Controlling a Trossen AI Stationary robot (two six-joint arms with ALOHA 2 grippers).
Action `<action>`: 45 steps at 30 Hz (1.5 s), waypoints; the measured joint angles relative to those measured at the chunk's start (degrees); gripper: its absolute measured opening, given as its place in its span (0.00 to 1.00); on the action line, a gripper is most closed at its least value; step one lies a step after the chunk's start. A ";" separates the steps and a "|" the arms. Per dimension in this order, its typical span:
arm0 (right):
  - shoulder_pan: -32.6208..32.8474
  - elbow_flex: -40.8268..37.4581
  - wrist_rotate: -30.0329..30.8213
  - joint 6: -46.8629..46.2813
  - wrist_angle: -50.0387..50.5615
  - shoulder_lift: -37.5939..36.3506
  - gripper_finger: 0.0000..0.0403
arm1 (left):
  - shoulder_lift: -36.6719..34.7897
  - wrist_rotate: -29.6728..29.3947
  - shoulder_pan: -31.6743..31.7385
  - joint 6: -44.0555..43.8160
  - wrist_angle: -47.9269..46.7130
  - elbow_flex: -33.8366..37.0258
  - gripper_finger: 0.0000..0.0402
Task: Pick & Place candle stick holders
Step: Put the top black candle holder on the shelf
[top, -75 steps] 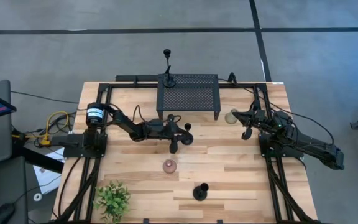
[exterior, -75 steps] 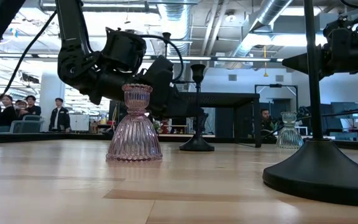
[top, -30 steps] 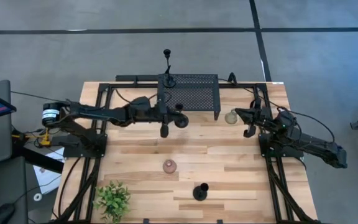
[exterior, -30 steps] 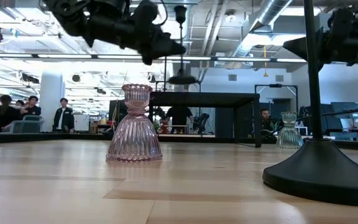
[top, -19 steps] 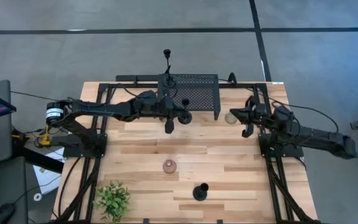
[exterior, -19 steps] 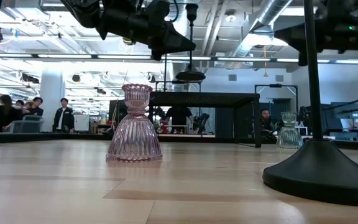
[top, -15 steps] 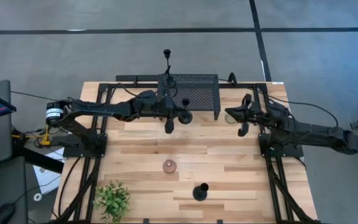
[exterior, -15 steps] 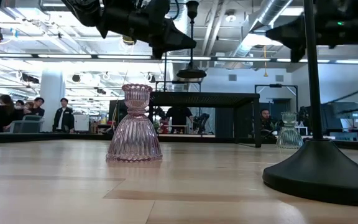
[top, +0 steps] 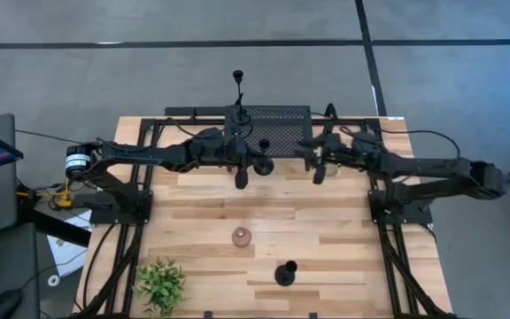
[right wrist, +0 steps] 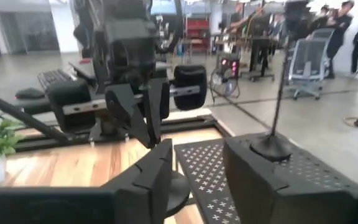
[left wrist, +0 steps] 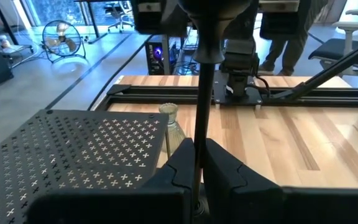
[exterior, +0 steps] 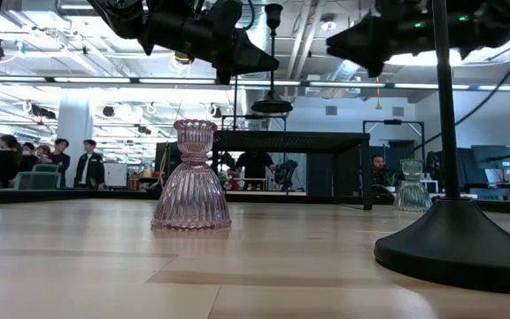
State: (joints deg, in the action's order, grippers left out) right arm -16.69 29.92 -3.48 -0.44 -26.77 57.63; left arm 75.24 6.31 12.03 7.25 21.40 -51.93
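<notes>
My left gripper is shut on a slim black candle stick holder, which stands upright in the air beside the black perforated rack. A second black holder stands by its round base on the rack's far left corner. A third stands on the table near the front edge. My right gripper is open and holds nothing. It hovers level at the rack's right end, pointing toward the table's left. My left gripper pinches the thin stem of the holder between its two fingers, which come in level from the table's left and lie across the stem. The holder is upright and lifted clear, its cup above the fingers and its round base below them.
A pink ribbed glass holder stands mid-table. A clear glass one stands at the right, near the rack's end. A small green plant sits at the front left corner. People stand in the room beyond the table.
My right gripper has risen and swung from the table's right side toward the left, up to the rack's right end. My left gripper has closed on the holder, raised it well clear of the table and moved it slightly toward the rack, then kept still.
</notes>
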 joint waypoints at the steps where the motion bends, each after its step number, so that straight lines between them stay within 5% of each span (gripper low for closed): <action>1: 0.22 0.82 -0.44 -0.01 -0.11 1.64 0.36 | 0.00 0.00 0.00 0.00 0.01 0.01 0.03; 15: 1.72 10.28 -6.88 -0.11 -8.51 18.50 0.32 | 0.00 0.00 0.00 -0.17 0.01 0.00 0.03; 27: 1.88 14.94 -9.12 -1.09 -8.65 24.25 0.30 | 0.00 0.00 0.00 -0.17 -0.01 0.01 0.03; 39: 2.05 15.24 -9.12 -0.86 -8.85 24.08 0.03 | 0.00 0.06 -0.02 -0.44 -0.01 0.01 0.03; 45: 1.90 15.23 -8.88 -1.02 -8.86 24.08 0.01 | 0.00 0.06 -0.02 -0.20 0.01 -0.01 0.11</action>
State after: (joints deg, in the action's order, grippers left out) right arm -14.79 45.15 -12.36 -1.46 -35.62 81.71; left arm 75.24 6.37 12.01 7.05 21.41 -51.94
